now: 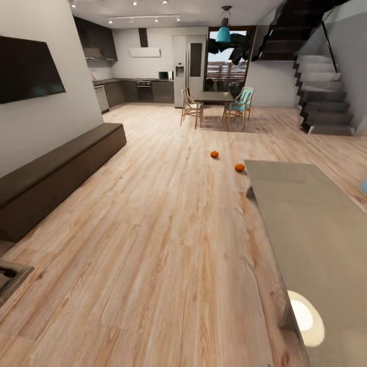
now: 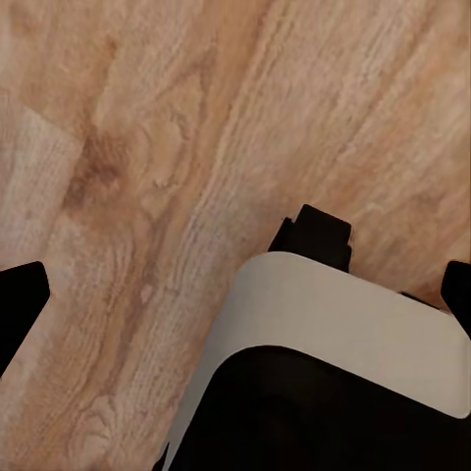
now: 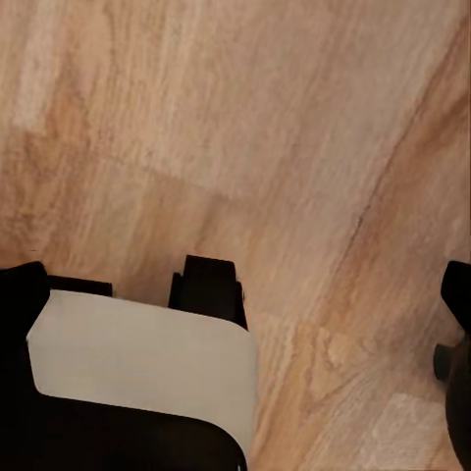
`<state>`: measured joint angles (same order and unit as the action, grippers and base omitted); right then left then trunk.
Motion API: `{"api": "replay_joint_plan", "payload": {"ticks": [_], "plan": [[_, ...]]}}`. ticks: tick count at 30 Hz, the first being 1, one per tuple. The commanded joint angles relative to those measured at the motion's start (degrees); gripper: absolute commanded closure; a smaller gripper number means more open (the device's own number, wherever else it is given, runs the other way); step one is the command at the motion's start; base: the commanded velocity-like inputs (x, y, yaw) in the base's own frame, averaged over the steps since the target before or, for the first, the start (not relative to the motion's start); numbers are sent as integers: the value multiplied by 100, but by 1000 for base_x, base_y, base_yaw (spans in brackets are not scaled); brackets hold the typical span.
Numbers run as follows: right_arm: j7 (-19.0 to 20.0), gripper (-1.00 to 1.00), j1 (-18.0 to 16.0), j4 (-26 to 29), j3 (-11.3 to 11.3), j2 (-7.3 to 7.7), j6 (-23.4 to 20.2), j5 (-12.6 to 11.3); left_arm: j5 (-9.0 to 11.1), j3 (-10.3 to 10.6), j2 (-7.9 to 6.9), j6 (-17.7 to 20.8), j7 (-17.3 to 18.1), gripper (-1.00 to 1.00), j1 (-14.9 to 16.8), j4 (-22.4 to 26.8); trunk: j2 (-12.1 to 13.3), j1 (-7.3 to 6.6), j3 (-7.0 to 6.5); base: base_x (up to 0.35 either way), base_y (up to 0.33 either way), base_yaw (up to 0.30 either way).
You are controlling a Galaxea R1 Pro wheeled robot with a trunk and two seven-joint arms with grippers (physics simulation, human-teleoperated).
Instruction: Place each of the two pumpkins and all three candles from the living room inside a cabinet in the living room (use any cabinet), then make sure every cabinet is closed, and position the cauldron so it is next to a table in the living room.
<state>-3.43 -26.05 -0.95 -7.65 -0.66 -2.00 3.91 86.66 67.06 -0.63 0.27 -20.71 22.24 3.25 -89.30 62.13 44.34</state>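
We are standing in the living room with the coffee table [image 1: 306, 214] close on one side, and we place everything else from it. Two pumpkins lie on the wood floor [image 1: 168, 244] beyond the table's far end: one [image 1: 239, 167] just beside its far corner, the other [image 1: 214, 154] a little further out, toward the dining table [image 1: 214, 96] and its chairs. The long low cabinet [image 1: 56, 173] runs along the wall across the open floor from the coffee table, under the dark screen [image 1: 28, 69]; its fronts look closed from here. Candles and cauldron we cannot pick out anywhere.

Both wrist cameras look down at bare floorboards and part of the robot's own white and black body [image 2: 334, 324]. In the left wrist view dark finger tips [image 2: 20, 299] sit at opposite edges with nothing between them, so we take the left pincer as spread wide and empty. The right wrist view likewise shows dark tips [image 3: 456, 285] far apart over floor, so wide and empty too.

We judge this as the approach step, nothing yet gathered. The next move calls for driving past the coffee table's far end to the nearer pumpkin, then lowering the trunk and an arm, since it rests on the floor.
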Motion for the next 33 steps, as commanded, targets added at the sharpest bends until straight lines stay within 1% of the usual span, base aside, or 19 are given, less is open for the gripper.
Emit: {"api": "replay_joint_plan", "payload": {"ticks": [1,6,17,26,33], "plan": [[0,-100,13,-3,0,2,107,-6,2,1,1,0,-1,-100,0,0,0,0,-7,146,76,229],[0,-100,43,-2,-1,0,210,-12,8,1,2,0,0,-100,0,0,0,0,-39,50,26,218],[0,-100,65,-1,-1,4,232,0,9,0,30,0,-2,-100,0,0,0,0,-121,14,2,184],[17,-100,65,-1,1,4,235,5,0,0,11,0,3,-100,0,0,0,0,-195,287,0,138],[18,-100,65,-1,1,4,241,1,0,0,4,0,2,-100,0,0,0,0,-257,326,5,69]]}}
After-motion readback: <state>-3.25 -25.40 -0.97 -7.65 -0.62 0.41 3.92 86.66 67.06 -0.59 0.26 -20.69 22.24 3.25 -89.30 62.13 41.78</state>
